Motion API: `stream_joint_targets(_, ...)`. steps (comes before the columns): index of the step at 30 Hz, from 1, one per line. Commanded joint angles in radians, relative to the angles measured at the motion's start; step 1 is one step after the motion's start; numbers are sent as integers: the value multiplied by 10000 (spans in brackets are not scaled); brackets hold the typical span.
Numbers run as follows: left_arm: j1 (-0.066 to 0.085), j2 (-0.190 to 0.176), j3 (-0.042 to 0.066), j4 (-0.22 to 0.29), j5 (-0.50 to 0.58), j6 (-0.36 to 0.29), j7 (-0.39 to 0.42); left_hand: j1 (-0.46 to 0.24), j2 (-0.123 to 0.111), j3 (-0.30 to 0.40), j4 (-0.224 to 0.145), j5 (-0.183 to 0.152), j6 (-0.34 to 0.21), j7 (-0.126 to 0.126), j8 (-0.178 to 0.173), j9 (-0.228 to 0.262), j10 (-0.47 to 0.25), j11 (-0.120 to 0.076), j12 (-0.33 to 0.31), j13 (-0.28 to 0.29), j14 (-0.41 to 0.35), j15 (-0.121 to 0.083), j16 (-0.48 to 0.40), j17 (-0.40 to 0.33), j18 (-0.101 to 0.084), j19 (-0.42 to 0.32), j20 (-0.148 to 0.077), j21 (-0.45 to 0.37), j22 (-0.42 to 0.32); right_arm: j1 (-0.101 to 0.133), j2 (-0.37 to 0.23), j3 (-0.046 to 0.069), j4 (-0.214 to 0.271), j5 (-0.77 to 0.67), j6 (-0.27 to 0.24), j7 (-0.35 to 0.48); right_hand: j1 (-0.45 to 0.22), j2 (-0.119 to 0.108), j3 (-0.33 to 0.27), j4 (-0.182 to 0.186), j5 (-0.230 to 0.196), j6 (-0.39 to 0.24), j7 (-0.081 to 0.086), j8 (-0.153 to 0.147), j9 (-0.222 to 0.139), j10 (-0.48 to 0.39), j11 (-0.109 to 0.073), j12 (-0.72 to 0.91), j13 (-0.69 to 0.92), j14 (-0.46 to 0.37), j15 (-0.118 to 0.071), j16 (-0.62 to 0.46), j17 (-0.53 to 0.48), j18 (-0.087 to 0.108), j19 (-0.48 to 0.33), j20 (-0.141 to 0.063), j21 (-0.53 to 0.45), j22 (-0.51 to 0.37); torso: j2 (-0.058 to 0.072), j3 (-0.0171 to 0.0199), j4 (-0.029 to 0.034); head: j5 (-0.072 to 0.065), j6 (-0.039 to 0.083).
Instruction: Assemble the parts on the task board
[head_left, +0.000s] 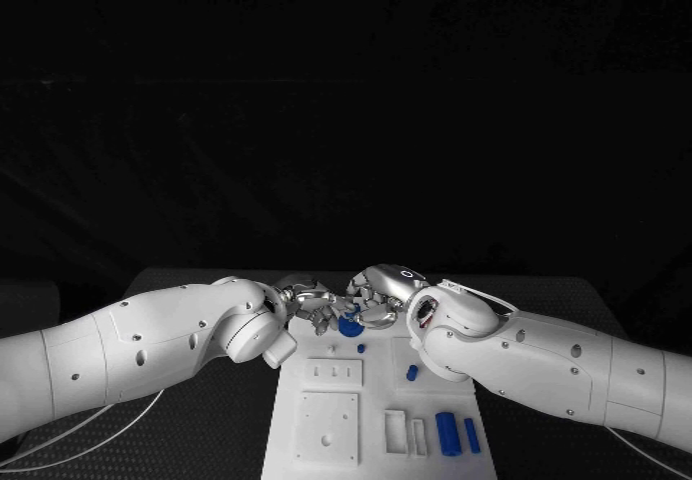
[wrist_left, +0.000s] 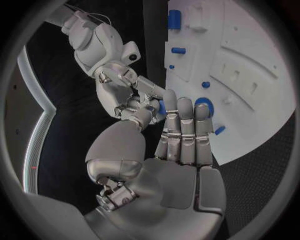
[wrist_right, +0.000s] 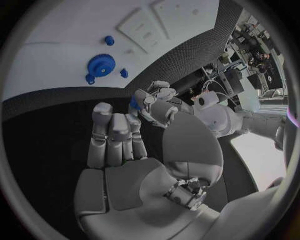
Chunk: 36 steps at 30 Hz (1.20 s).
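Two robot hands meet at the far end of the task board (head_left: 378, 400) on the black surface (head_left: 216, 420): the left robot hand (head_left: 306, 300) pinches a small blue part (wrist_right: 134, 102), the right robot hand (head_left: 378, 296) is released beside a blue gear (head_left: 351, 325).

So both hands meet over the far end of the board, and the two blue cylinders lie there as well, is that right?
Not quite. The left hand and right hand do meet over the board's far end, but the two blue cylinders lie at its near end, as the head view shows.
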Motion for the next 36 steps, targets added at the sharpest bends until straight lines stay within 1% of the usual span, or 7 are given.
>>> stream_joint_targets(1,16,11,11,35,-106,156,11,-122,27,114,-8,-14,680,-458,75,795,51,-84,78,38,30,-102,97,-1,-148,-23,-794,69,-12,-6,-9,-2,22,-81,112,22,-5,60,69,9,26,1187,425,54,136,48,8,6,14,71,-18,-68,9,128,33,-21,25,136,-3,2,-6,27,-1)
stream_joint_targets(6,16,17,11,33,-111,124,23,-248,55,188,-20,140,806,-528,173,1049,168,-152,221,132,104,-169,305,37,-155,1,-844,167,-7,-6,-11,-2,7,83,131,109,-13,45,79,13,41,1182,427,46,147,45,9,0,14,69,-18,-74,7,128,30,-18,20,135,-1,6,-5,24,-14)
stream_joint_targets(12,16,17,11,36,-111,54,53,-645,206,174,-237,836,983,-642,305,1509,346,-259,503,314,219,-275,698,127,-169,42,-935,378,28,-5,2,-6,-94,312,172,212,-109,-147,46,102,219,1043,476,-74,184,-29,51,-135,-51,40,15,-129,-10,128,-3,-1,-26,127,-5,6,-9,38,-38)
stream_joint_targets(15,16,11,11,38,-111,63,45,-899,262,203,-420,1348,1113,-709,372,1782,438,-330,731,452,280,-343,960,190,-174,74,-992,514,51,-5,19,-20,-184,389,66,254,-462,-760,-386,279,237,792,560,-236,167,-167,113,-315,-152,-13,89,-178,-21,128,-41,29,-45,133,-3,12,-10,40,-36)
stream_joint_targets(22,15,7,7,14,-209,103,41,-1265,331,337,-600,1753,1312,-825,409,2285,523,-446,1138,677,353,-477,1389,264,-165,139,-1113,789,79,-5,-35,-34,-383,671,-303,431,-517,-1308,-1003,557,123,27,840,-740,45,-556,375,-666,-392,-236,319,-341,-63,128,-313,37,-199,135,-8,16,-19,46,-45)
stream_joint_targets(29,12,-16,-1,23,-1005,123,-17,-1351,284,421,-624,1992,1436,-894,396,2635,553,-517,1430,819,390,-569,1669,297,-154,174,-1196,1010,105,-6,-427,-34,-536,840,-828,680,-330,-1500,-1674,471,482,-1155,1320,-1467,-270,-1253,864,-979,-687,-892,795,-641,-136,114,-991,321,-582,124,-9,19,-18,48,-37)
stream_joint_targets(36,8,-42,-56,44,-2792,105,-356,-1308,222,473,-631,2039,1487,-935,371,2821,554,-568,1578,882,429,-643,1809,298,-133,228,-1254,1154,118,-4,-1083,12,-841,1941,-1473,1577,-61,-1519,-1746,580,1166,-1174,1386,-1509,-357,-1352,932,-859,-838,-987,870,-622,-160,128,-1069,452,-644,152,-25,23,-11,104,-75)
